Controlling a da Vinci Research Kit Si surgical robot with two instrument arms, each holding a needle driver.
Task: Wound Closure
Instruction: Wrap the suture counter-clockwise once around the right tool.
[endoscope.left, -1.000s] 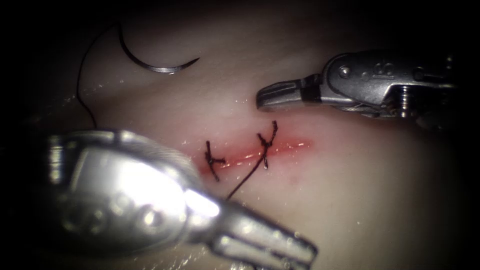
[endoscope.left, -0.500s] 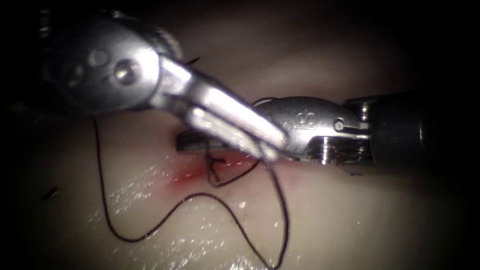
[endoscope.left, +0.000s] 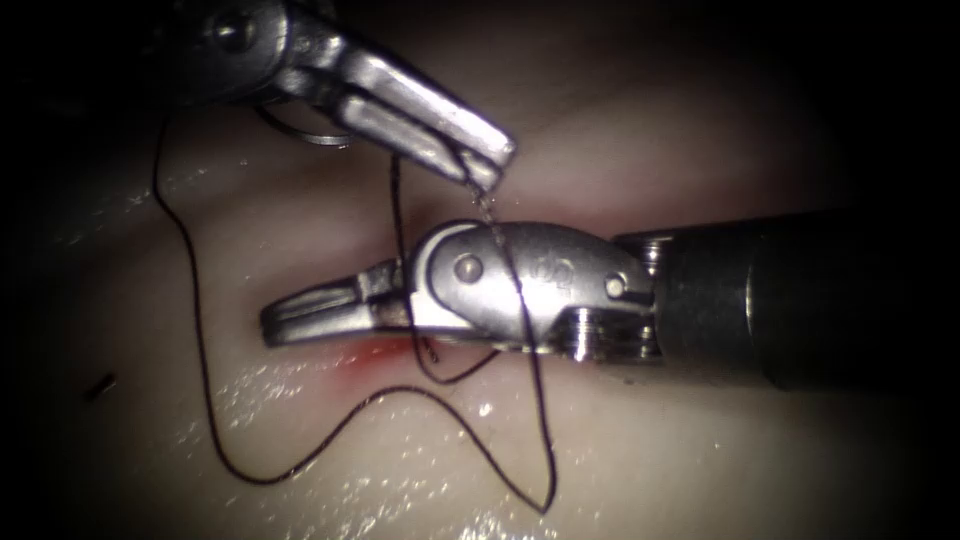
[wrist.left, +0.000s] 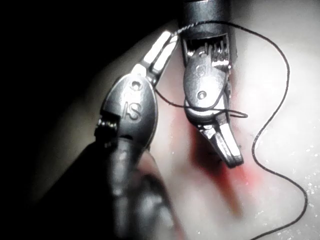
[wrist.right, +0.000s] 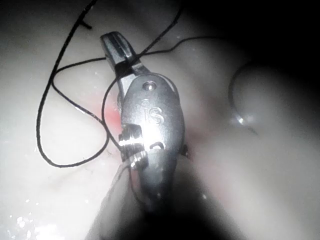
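i'm mid knot-tying as i read it: my left tool (endoscope.left: 485, 165) has its jaws closed on the thread (endoscope.left: 200, 380), which drapes over my right tool (endoscope.left: 300, 318), jaws near closed and empty above the cut (endoscope.left: 375, 358), needle (wrist.right: 240, 107) lying free beyond the left jaws, so next calls for gripping a thread end

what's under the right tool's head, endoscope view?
Thread crosses over the right tool, held above by the left tool. Beneath it: the cut's red fluid and a thread loop. The covered cut and stitches cannot be seen.
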